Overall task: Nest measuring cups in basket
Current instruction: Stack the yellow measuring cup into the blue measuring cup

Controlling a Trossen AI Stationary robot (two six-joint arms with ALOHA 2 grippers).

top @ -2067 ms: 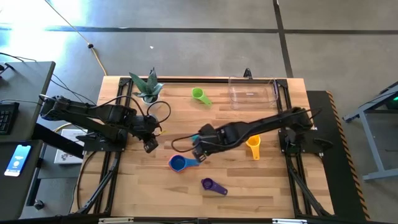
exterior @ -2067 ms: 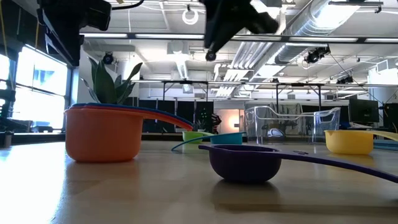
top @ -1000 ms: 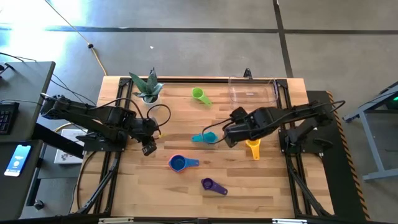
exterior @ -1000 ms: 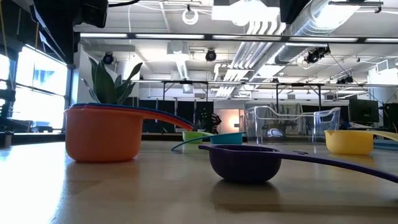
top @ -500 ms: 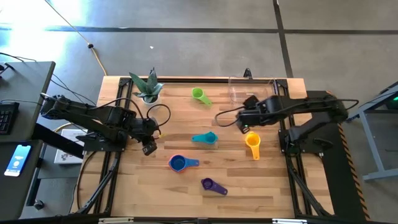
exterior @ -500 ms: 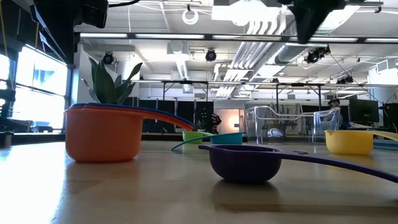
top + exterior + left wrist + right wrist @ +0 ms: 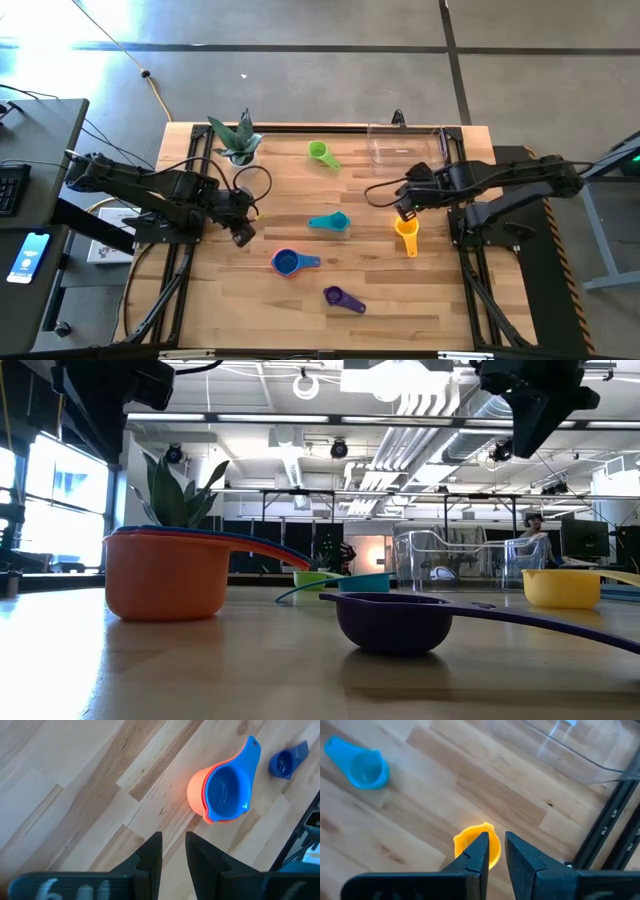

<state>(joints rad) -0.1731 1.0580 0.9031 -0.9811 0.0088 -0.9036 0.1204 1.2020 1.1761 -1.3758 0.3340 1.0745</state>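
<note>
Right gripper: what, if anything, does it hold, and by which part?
Nothing. The right gripper hangs above the yellow cup with nothing between its fingers.

Wood-plank table (image 7: 440, 290); glossy plastic measuring cups (image 7: 395, 622); clear plastic basket (image 7: 405, 148).

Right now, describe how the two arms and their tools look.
Both arms are dark, jointed, with black cables looping loose alongside them. The left tool and right tool each end in two flat black fingers with angular stepped edges. No markings can be read on either.
</note>
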